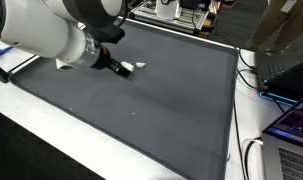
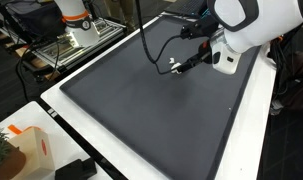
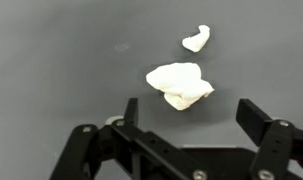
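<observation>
Just over the mat: open jaws before a white crumpled lump.

Nearest in the wrist view, the gripper holds its fingers spread wide, grasping nothing. The white crumpled lump lies on the dark mat just ahead, in line with the gap between them. A small white scrap lies beyond it, apart. In an exterior view the lump sits nearer the mat's far edge than its near one, and the mat reaches broadly toward the white table rim. Laptops stand past the side edge, well apart.
</observation>
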Motion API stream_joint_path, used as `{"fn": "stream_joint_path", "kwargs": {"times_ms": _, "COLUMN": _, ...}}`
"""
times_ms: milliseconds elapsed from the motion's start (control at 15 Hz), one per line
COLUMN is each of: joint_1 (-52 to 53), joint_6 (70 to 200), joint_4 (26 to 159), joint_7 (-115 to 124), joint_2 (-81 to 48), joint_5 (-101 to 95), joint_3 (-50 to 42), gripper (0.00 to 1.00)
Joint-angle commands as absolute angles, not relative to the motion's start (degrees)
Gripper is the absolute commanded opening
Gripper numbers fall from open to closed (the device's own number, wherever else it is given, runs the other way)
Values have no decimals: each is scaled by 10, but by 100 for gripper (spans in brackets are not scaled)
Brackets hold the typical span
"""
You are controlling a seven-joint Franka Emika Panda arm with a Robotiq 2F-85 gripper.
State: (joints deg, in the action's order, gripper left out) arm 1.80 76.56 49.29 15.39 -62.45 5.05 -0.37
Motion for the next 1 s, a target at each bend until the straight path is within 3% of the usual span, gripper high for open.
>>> {"fn": "stream_joint_path", "kwargs": {"times_ms": 0, "joint_1": 13, "joint_6": 741, "joint_4": 461, "joint_7": 165, "joint_2": -647, "joint_5": 61, "joint_3": 0, "gripper": 100}}
{"fn": "stream_joint_path", "kwargs": {"times_ms": 400, "joint_1": 15, "joint_6": 742, "joint_4": 466, "joint_7": 169, "joint_2": -638, "joint_5": 60, "joint_3": 0, "gripper": 100}}
{"fn": "stream_joint_path", "kwargs": {"times_ms": 933, "joint_1": 14, "joint_6": 867, "joint_4": 669, "joint_7": 144, "joint_2": -451, "joint_5": 66, "joint_3": 7, "gripper": 100}}
